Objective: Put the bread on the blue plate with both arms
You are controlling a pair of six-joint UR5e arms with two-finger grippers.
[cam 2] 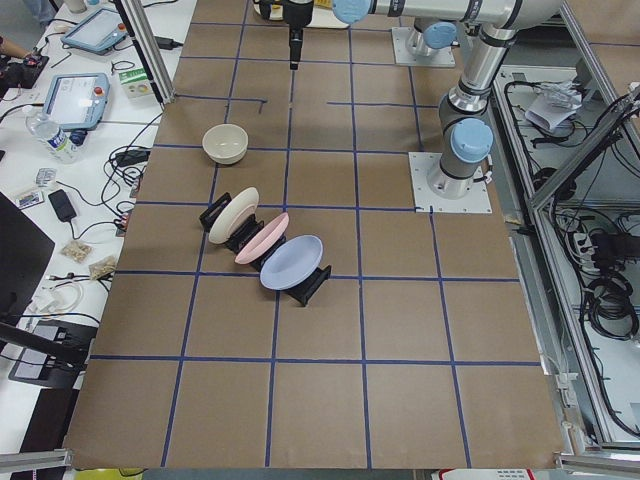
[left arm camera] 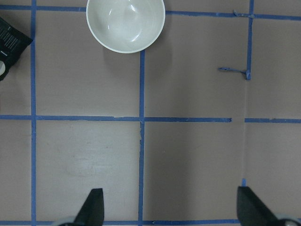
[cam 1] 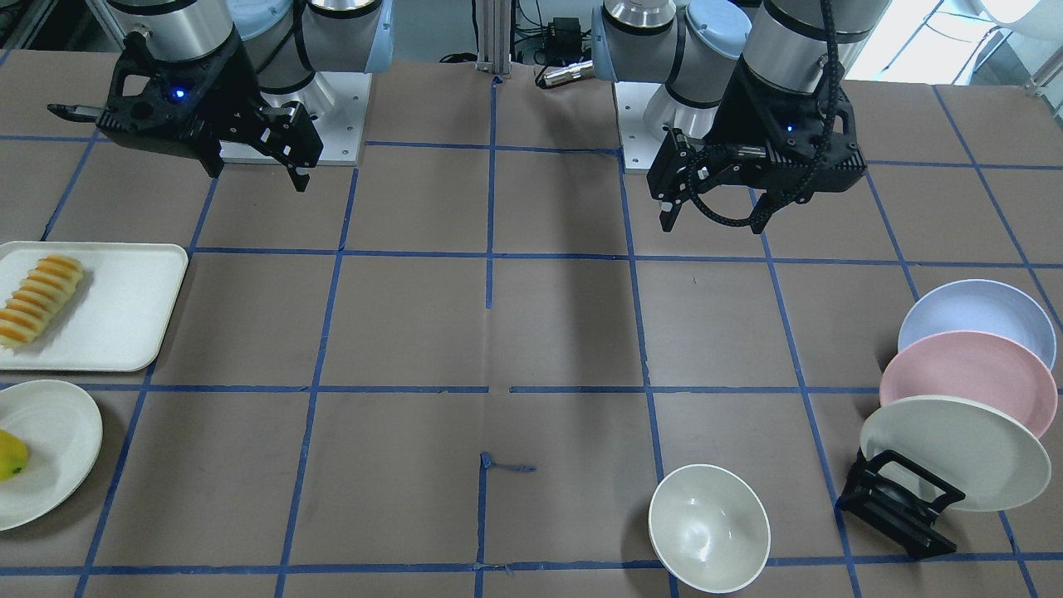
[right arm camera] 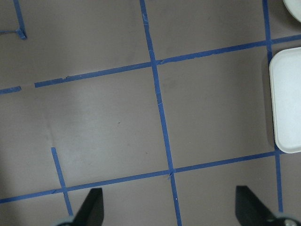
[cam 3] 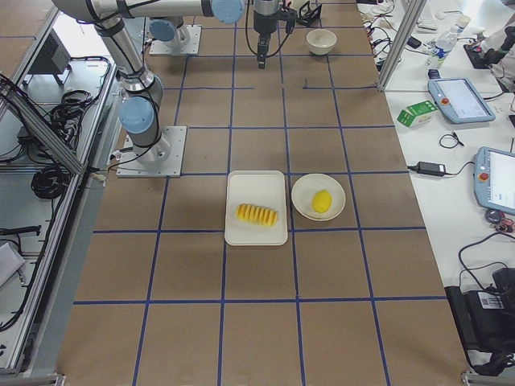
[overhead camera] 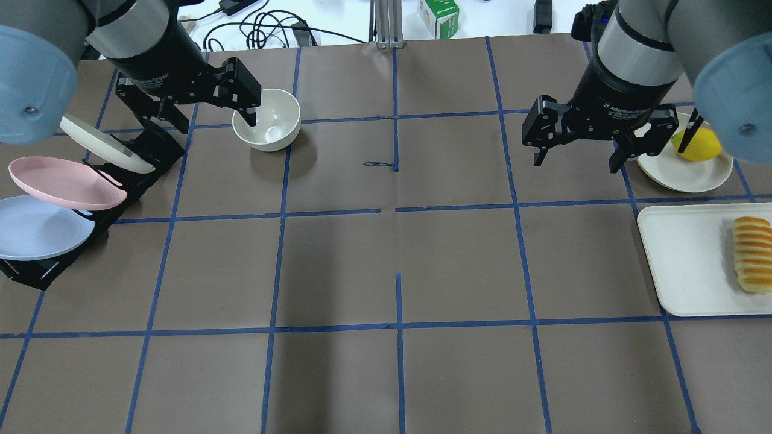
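The bread (cam 1: 37, 301) lies on a cream tray (cam 1: 124, 316) at the table's right end; it also shows in the overhead view (overhead camera: 752, 254). The blue plate (overhead camera: 36, 232) stands tilted in a black rack (cam 1: 897, 502) at the left end, behind a pink and a cream plate; it also shows in the front view (cam 1: 976, 316). My left gripper (overhead camera: 193, 105) hangs open and empty above the table, near a white bowl (overhead camera: 267, 119). My right gripper (overhead camera: 576, 163) hangs open and empty, well left of the tray (overhead camera: 681, 259). Both wrist views show only bare table between the fingers.
A pink plate (overhead camera: 60, 181) and a cream plate (overhead camera: 102, 141) share the rack with the blue one. A yellow-green fruit (overhead camera: 696, 144) sits on a small cream plate (overhead camera: 687, 172) beyond the tray. Blue tape lines grid the brown table.
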